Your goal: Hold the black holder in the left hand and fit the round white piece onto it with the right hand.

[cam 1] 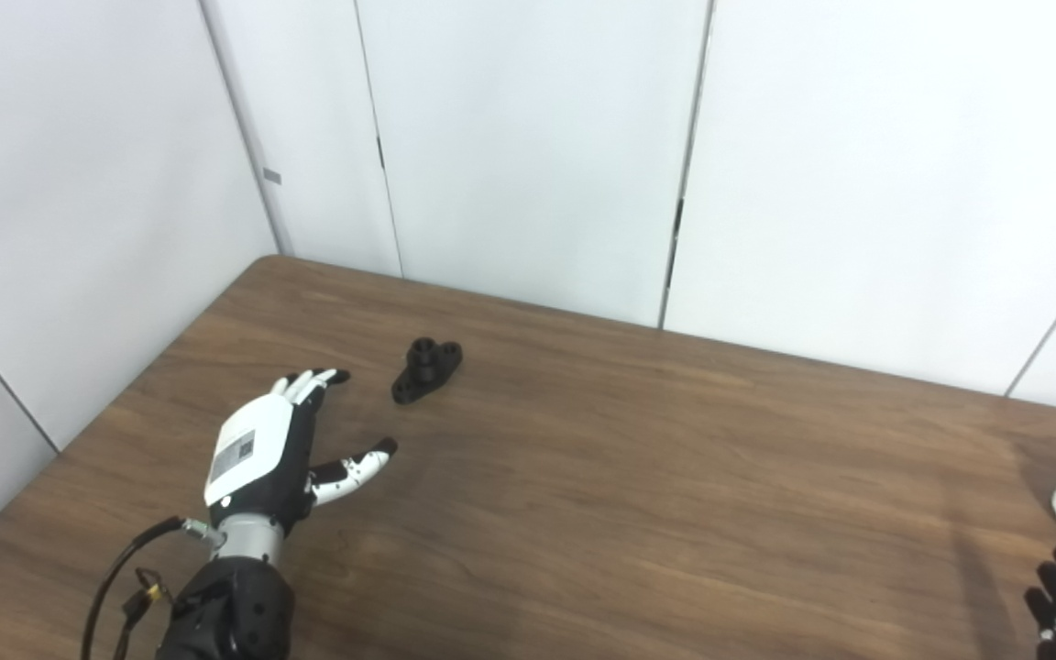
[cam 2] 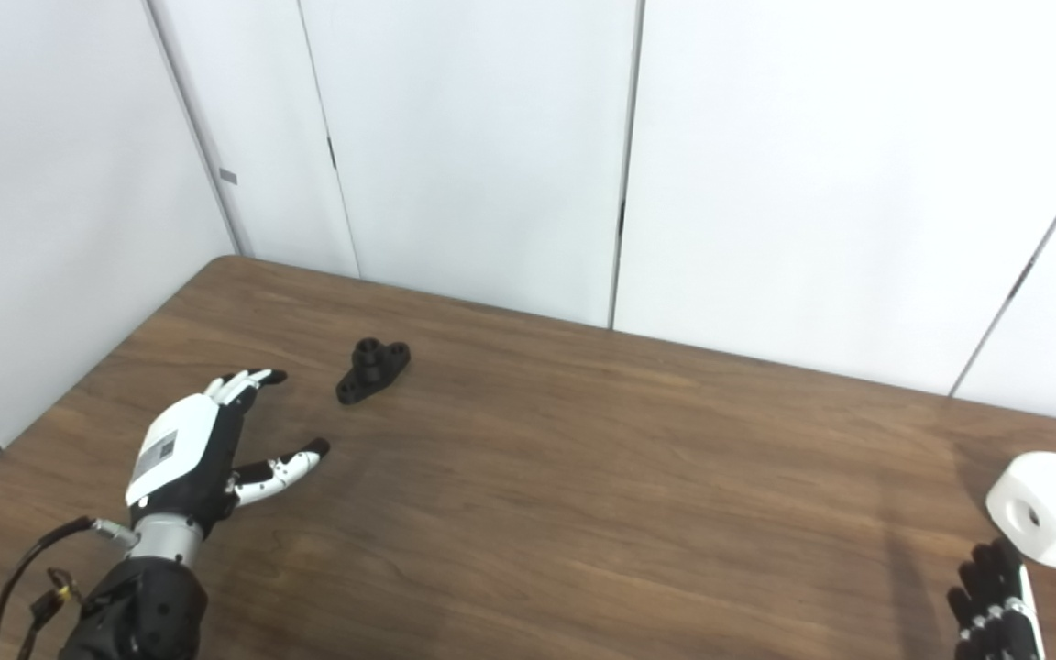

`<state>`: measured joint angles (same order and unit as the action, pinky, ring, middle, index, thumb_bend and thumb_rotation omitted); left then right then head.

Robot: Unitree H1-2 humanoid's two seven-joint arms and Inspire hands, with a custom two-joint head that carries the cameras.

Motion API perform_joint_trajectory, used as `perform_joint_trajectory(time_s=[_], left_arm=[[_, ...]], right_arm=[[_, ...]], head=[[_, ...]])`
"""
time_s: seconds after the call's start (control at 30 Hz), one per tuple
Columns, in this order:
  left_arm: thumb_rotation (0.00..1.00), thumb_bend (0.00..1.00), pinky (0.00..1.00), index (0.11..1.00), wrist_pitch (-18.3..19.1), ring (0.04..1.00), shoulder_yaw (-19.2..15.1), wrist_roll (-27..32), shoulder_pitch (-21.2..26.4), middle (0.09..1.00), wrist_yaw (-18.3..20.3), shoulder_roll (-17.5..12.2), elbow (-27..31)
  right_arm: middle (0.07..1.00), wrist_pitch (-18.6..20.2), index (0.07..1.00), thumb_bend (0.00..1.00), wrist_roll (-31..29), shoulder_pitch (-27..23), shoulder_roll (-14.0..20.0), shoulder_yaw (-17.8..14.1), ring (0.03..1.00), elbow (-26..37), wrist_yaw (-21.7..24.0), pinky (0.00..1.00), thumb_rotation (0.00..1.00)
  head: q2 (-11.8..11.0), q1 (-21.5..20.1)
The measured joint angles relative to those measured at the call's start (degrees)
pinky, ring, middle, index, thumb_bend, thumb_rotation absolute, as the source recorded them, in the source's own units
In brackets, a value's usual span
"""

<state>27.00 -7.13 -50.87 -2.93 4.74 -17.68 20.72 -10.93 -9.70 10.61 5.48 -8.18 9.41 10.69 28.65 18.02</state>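
I've got the left hand (cam 1: 262,458) spread wide w/ nothing in it, just near of the black holder (cam 1: 426,369), which lies flat on the table (cam 1: 638,477), far-left, untouched. Thumb's splayed right, prob. to straddle it. Round white piece (cam 2: 1052,509) sits at the right edge, well apart. Right hand (cam 2: 995,605) is just near of it, mostly cropped; can't tell if it's spread or clenched.

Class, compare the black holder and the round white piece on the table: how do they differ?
The black holder is dark, flat and elongated; the round white piece is pale, chunky and rounded. The holder lies far left, just beyond the open left robot hand; the white piece sits far right, by the right robot hand. Both rest ungrasped on the table.
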Motion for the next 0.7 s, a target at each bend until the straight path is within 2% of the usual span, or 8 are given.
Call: perform_joint_trajectory(time_s=[0.2, 0.5, 0.7], left_arm=[[0.49, 0.78, 1.0, 0.841, 0.0, 1.0, 1.1, -1.8, 4.8, 0.955, -0.1, -0.6, -6.2], [0.46, 0.8, 0.96, 0.829, 0.0, 0.982, 0.7, 1.8, 9.0, 0.943, 0.0, -0.9, -12.8], [0.42, 0.78, 0.95, 0.834, 0.0, 0.984, 1.5, 3.3, 13.1, 0.948, -0.4, -1.6, -16.8]], right_arm=[[1.0, 0.1, 1.0, 0.73, -0.1, 0.0, 0.0, 0.1, 1.0, 0.2, 0.1, 1.0, 1.0], [1.0, 1.4, 1.0, 0.72, 0.2, 0.3, 0.1, 0.2, 1.0, 0.6, -0.1, 1.0, 1.0], [1.0, 1.5, 1.0, 0.7, 0.2, 0.6, 0.1, 0.2, 1.0, 0.9, -0.1, 1.0, 1.0]], head=[[0.4, -0.7], [0.7, -1.4], [1.0, -1.9]])
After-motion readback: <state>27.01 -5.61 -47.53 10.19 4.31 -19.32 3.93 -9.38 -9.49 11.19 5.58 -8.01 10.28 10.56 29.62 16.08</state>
